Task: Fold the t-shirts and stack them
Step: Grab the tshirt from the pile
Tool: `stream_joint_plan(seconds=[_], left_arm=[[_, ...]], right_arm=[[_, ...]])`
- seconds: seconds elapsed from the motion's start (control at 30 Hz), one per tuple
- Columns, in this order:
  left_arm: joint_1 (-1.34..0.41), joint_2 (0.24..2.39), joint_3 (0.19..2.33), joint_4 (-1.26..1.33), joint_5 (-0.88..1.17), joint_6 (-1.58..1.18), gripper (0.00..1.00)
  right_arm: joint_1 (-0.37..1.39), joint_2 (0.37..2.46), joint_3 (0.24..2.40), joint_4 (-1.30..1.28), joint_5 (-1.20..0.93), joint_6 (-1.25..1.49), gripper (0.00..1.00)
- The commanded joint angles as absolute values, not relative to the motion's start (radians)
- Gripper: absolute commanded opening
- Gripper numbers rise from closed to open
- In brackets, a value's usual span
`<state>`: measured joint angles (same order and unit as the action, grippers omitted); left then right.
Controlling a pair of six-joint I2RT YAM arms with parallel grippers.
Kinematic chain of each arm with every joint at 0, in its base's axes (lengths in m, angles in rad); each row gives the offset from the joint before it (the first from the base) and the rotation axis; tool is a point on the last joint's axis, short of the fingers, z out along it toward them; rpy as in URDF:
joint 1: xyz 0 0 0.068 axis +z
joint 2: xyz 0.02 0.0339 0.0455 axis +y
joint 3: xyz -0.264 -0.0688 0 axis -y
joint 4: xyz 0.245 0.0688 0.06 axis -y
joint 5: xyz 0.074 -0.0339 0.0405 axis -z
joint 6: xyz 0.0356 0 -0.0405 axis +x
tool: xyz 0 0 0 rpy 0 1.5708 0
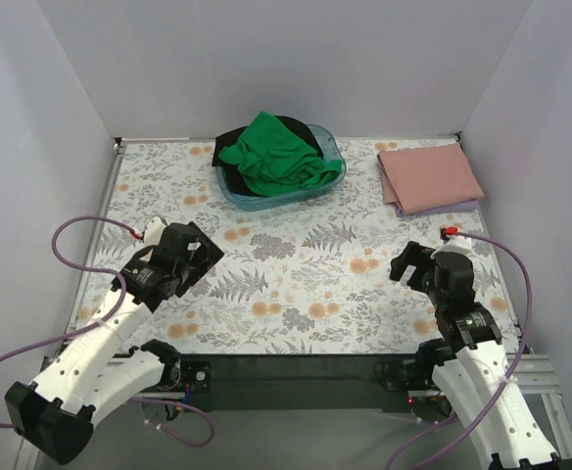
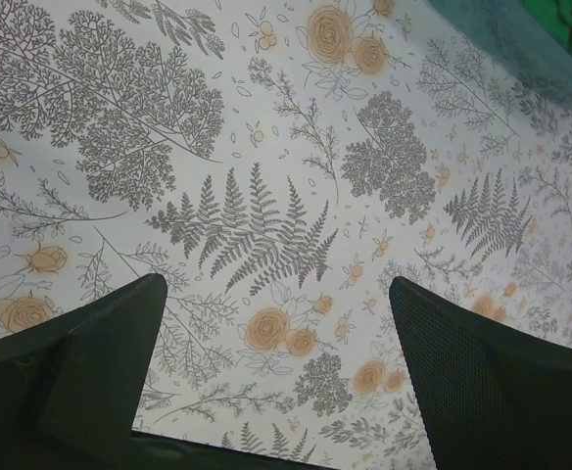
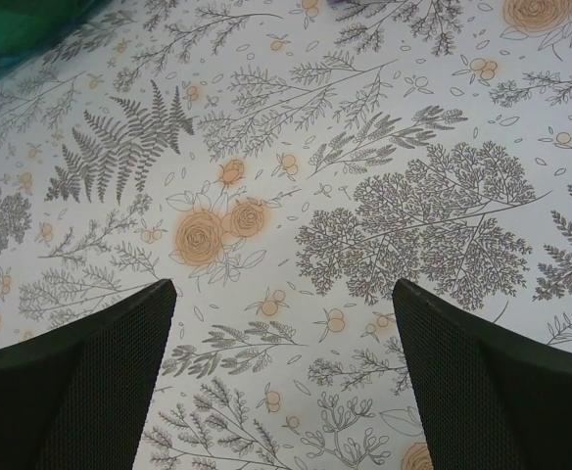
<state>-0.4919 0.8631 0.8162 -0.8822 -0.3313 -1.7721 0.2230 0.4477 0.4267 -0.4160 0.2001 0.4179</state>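
Note:
A bright green t-shirt (image 1: 278,154) lies crumpled on a black one (image 1: 234,138) in the translucent blue tub (image 1: 333,174) at the back centre. A dusty pink t-shirt (image 1: 430,176) lies folded at the back right on a lilac one (image 1: 464,207), whose edge shows beneath it. My left gripper (image 1: 200,257) is open and empty over the floral cover at the front left. My right gripper (image 1: 413,264) is open and empty at the front right. In both wrist views only the patterned cover lies between the fingers (image 2: 100,362) (image 3: 482,382).
The floral table cover (image 1: 296,264) spans the table between white walls. The tub's corner with green cloth shows at the top right of the left wrist view (image 2: 550,39) and at the top left of the right wrist view (image 3: 17,34). Purple cables loop beside both arms.

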Motion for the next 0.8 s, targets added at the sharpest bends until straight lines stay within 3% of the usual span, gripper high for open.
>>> stream_joint_plan(seconds=[0.0,0.23,0.53,0.73,0.77], left_arm=[[-0.486,0.931,0.865,-0.825,-0.321,-1.724,0.98],[-0.463,1.295,1.093,-0.64,-0.299,-1.609,0.98],[-0.377,1.834,1.632,-0.581,-0.209,-1.401,0.98],[-0.356,2.175,1.989,-0.649,-0.334,-1.347,0.89],[-0.356,2.219,2.04,-0.661,-0.348,-1.335,0.83]], right_arm=[[0.224,0.462,0.437,-0.4,0.176,0.431,0.98],[0.224,0.518,0.44,-0.387,0.138,0.417,0.98],[0.224,0.566,0.43,-0.322,0.046,0.423,0.98],[0.222,0.561,0.417,-0.291,0.052,0.417,0.98],[0.221,0.561,0.42,-0.293,0.06,0.405,0.98]])
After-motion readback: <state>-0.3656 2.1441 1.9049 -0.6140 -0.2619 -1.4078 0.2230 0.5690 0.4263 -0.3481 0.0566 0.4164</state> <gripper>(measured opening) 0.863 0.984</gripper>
